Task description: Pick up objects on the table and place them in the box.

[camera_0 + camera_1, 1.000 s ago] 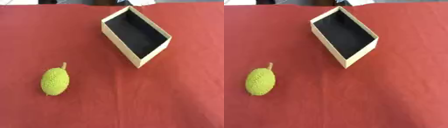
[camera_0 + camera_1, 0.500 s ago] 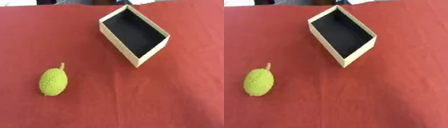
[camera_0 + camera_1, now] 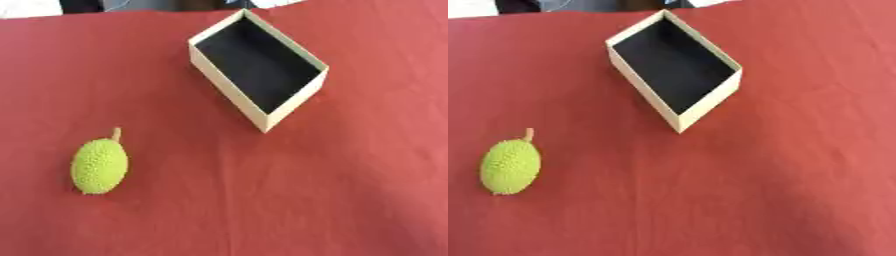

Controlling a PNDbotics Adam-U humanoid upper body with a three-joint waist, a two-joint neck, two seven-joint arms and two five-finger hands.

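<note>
A yellow-green bumpy fruit (image 3: 100, 166) with a short stem lies on the red tablecloth at the lower left, stem pointing away from me. A cream cardboard box (image 3: 230, 76) with a black inside stands open at the upper middle, turned at an angle, and nothing shows inside it. Neither of my hands shows in either view.
The red cloth (image 3: 332, 190) covers the whole table. Its far edge runs along the top of the view, with dark and white shapes (image 3: 79, 5) beyond it.
The whole picture has shifted slightly to the left, so the camera has moved. The fruit and the box keep their places on the cloth.
</note>
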